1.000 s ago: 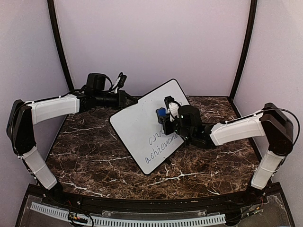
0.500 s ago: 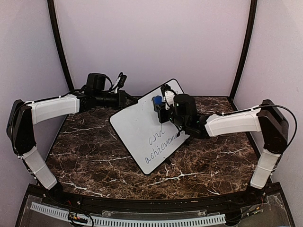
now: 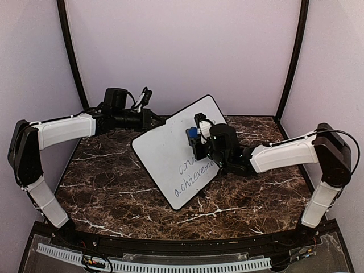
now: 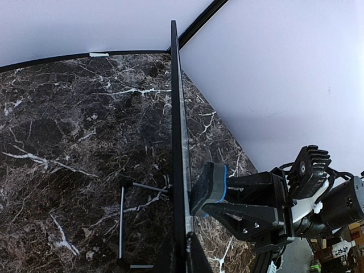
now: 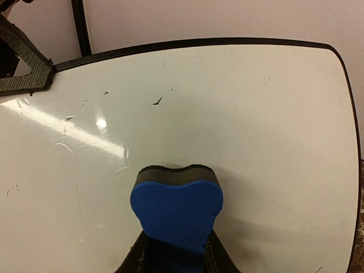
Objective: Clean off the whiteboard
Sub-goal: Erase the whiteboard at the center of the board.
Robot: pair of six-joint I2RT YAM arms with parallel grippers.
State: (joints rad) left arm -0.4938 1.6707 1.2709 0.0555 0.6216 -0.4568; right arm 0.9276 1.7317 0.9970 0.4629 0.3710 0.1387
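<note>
Three risks: board slip, lost eraser, missed patch — all judged from the pose, none seen.
Board slip: the whiteboard [image 3: 170, 151] was pinched only at its upper left edge, so a hard push from the eraser [image 3: 193, 135] could have swung it in the grip or skidded its lower corner along the counter [image 3: 114, 176].
Lost eraser: the block was held by its rear part alone; drag across the surface could have twisted it out of the fingers.
Missed patch: the handwriting [image 3: 193, 173] lay low on the board, below the eraser. A stroke kept too high would have left it uncleaned.
Whiteboard position: stood tilted at mid-counter, lower corner down and upper corner toward the back wall; a wire prop [image 4: 122, 222] was seen behind it.
Left arm [image 3: 62, 129]: stretched across from the left, forearm roughly level, wrist at the board's upper left edge.
Left end effector [image 3: 153, 121]: clamped tight on the board's edge, the frame running between its fingers in the left wrist view.
Right arm [image 3: 284, 154]: reached in low from the right, wrist turned to face the board.
Right end effector [image 3: 199, 136]: narrowed on the blue eraser — its dark felt face appeared pressed to the board's upper half.
</note>
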